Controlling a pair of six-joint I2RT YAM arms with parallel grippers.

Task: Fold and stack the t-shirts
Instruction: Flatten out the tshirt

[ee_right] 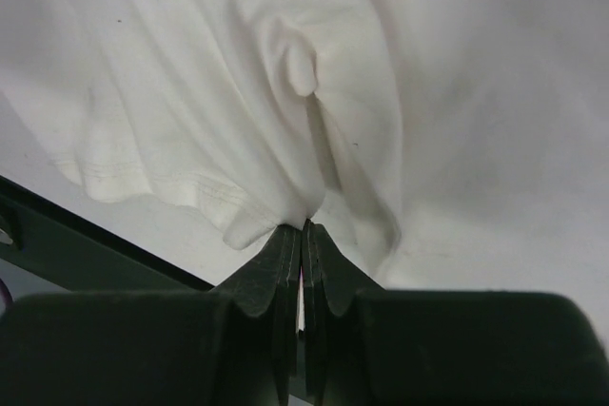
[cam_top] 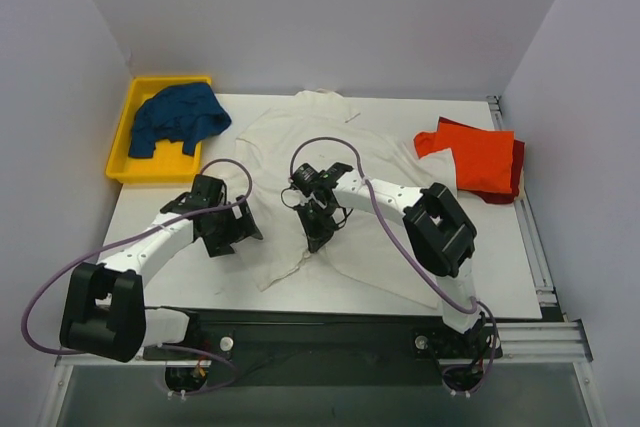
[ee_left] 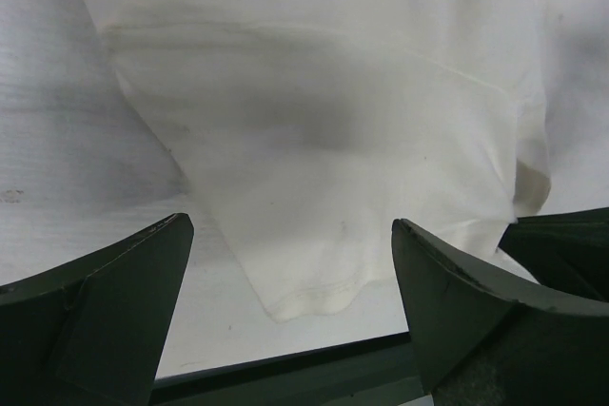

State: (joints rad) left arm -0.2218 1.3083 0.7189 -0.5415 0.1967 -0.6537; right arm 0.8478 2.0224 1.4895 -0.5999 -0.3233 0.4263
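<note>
A large off-white t-shirt (cam_top: 375,162) lies spread over the middle of the table. My right gripper (cam_top: 315,239) is shut on a fold of its hem near the bottom edge; the pinched cloth shows in the right wrist view (ee_right: 285,140) just above the gripper (ee_right: 303,227). My left gripper (cam_top: 238,237) is open and empty over the shirt's lower left corner (ee_left: 314,297), its jaws standing either side of it (ee_left: 290,263). An orange-red t-shirt (cam_top: 478,155) lies folded on a dark red one (cam_top: 517,162) at the right. A dark blue t-shirt (cam_top: 178,117) lies crumpled in the bin.
A yellow plastic bin (cam_top: 128,162) stands at the back left corner. The table's near edge (ee_left: 285,363) is a dark rail close under my left gripper. Walls close in at the back and both sides.
</note>
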